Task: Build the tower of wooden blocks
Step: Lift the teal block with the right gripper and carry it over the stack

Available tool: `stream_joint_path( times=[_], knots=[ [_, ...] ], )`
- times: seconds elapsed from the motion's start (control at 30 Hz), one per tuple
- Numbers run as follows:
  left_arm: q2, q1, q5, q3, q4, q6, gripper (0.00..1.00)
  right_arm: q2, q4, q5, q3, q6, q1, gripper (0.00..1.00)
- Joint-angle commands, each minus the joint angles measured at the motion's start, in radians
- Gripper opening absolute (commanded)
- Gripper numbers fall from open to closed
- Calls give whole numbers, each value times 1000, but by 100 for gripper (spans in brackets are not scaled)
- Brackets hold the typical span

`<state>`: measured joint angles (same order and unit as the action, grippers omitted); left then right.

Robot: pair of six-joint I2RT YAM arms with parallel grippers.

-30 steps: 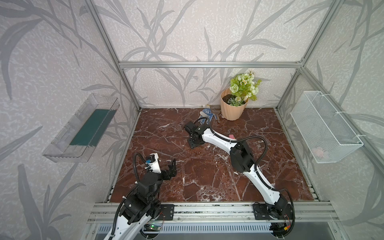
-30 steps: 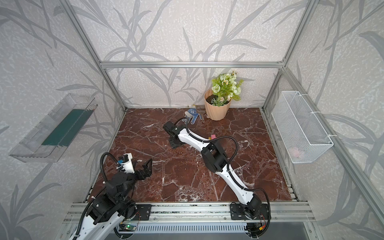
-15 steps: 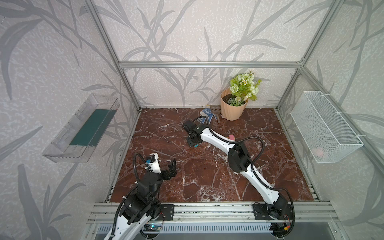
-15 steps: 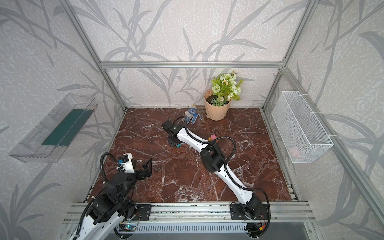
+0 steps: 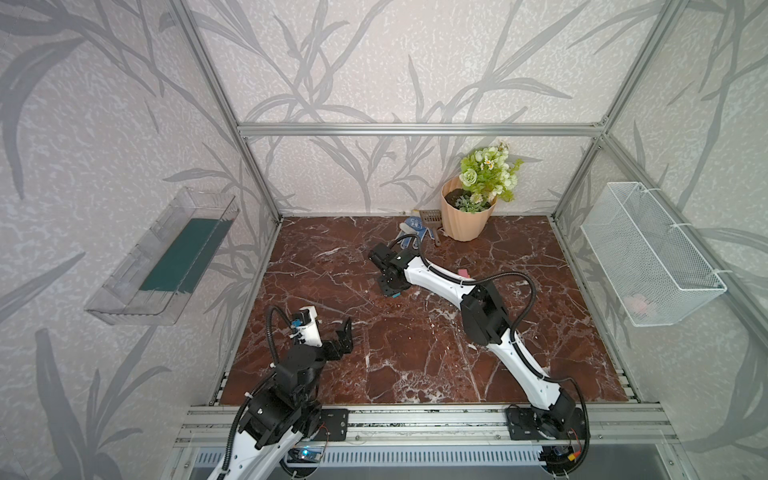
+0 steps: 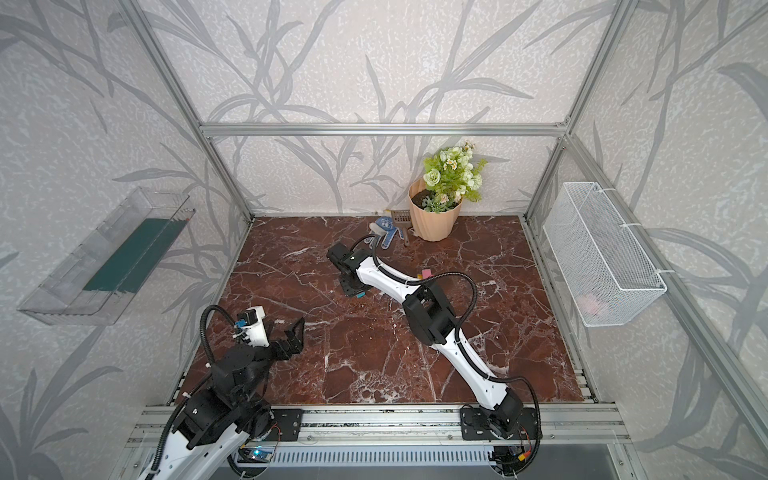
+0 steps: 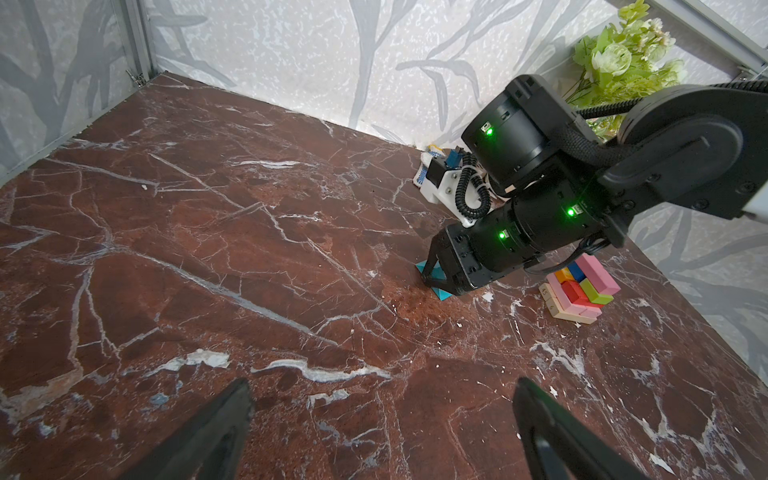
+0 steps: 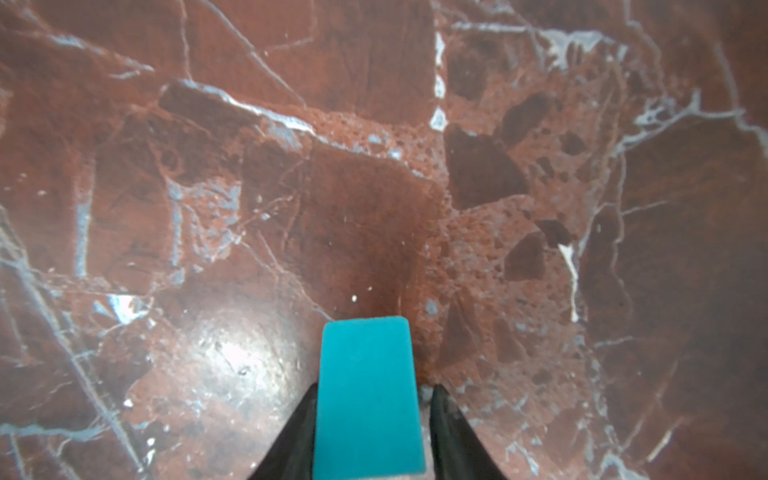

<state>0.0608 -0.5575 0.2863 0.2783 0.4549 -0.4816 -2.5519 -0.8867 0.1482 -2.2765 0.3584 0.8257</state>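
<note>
Left of the tower (image 7: 582,286), on the worktop (image 7: 249,249), the teal block (image 8: 368,361) is now between the fingers of the still closing right gripper (image 8: 374,385), wider a second ago; transfer onto the tower is expected.

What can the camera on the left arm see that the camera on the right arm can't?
Only the left wrist view shows the little stack of pink, tan, red, green, orange and blue wood blocks, the green flowering plant, the open left gripper and the black right gripper from outside. Only the right wrist view shows, up close, the smooth top of the teal rectangular wood block, with black fingers close on both sides; squeezing or not, I cannot tell. Both show that teal block and the red-brown marble tabletop.
</note>
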Motion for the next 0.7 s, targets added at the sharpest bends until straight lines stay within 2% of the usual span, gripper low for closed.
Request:
stream_joint_path(
  times=[0.0,0.27,0.43,0.53,0.67],
  knots=[
    [5,-5,7,2,-15,6,99,18,-56,-4,52,11,6,42],
    [5,-5,4,2,-13,6,99,58,-58,-6,87,11,7,29],
    [5,-5,4,1,-12,5,99,133,-39,-9,141,12,7,26],
    [4,-5,4,4,-10,5,99,205,-41,-7,184,13,7,23],
    [3,-5,1,3,-10,5,99,366,30,20,337,15,7,23]
  ],
)
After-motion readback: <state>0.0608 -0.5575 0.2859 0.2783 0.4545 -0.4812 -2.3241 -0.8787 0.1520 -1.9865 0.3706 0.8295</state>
